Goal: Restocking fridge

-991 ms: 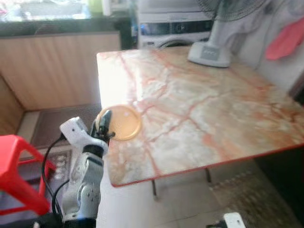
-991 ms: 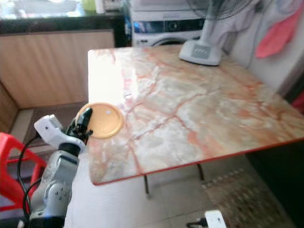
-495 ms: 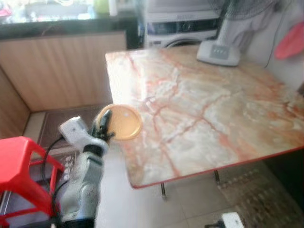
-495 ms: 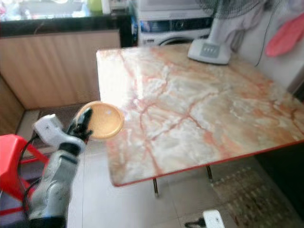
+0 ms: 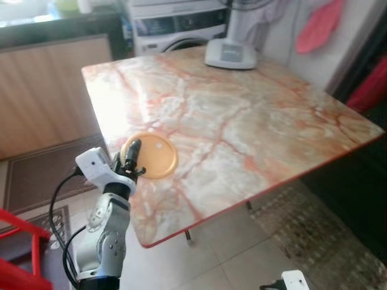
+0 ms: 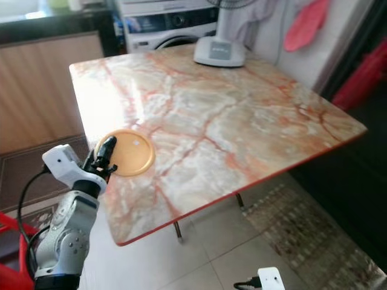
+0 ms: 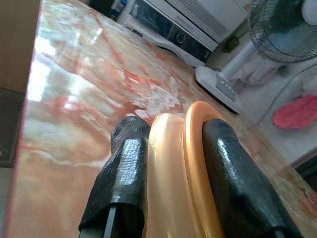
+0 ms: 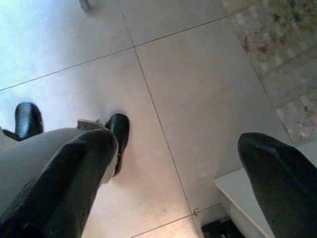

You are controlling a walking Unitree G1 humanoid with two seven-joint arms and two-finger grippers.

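An orange round plate is held by its near rim over the left edge of the marble table. My left gripper is shut on the orange plate; in the left wrist view the two black fingers clamp the plate's rim between them. My right arm hangs low, with its gripper open above the tiled floor and nothing between its fingers.
A fan base stands on the table's far edge. Behind are a washing machine and a wooden counter. A red stool sits at my lower left. A patterned mat lies under the table's right side.
The camera has swung, so the table sits more to the left and the red stool has slid toward the lower corner. My left gripper still holds the orange plate in the same way.
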